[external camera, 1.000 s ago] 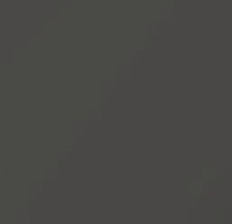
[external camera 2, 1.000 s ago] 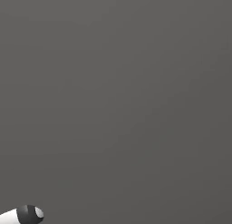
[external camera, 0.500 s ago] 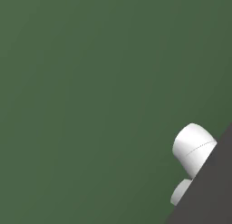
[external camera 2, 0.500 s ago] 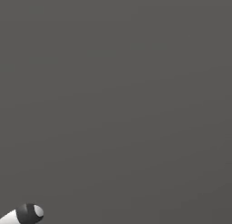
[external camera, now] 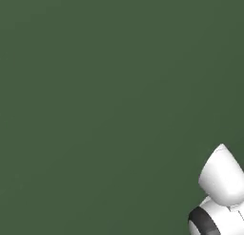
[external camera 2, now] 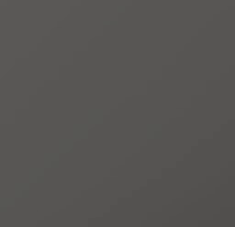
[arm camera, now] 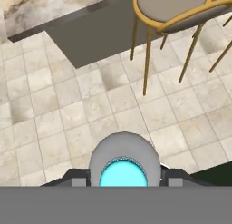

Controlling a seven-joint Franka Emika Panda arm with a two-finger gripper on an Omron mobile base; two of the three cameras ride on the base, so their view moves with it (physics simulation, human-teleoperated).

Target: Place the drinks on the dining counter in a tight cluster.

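Showing a bottle (arm camera: pixel 123 166) with a grey shoulder and bright cyan cap clamped between the part-closed fingers of the gripper (arm camera: pixel 123 180) at six o'clock, above tiled floor (arm camera: pixel 68 123). Dining counter (arm camera: pixel 45 7) lies at eleven o'clock, stool (arm camera: pixel 174 10) at one. Risk, as judged: clipping the stool, or slippage dropping the bottle on the tiles.

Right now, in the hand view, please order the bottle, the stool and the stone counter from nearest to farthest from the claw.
1. The bottle, bottom centre, seen end-on between the tips of the claw.
2. The stool, upper right, standing on the near side of the counter.
3. The stone counter, upper left, beyond the stool's legs.
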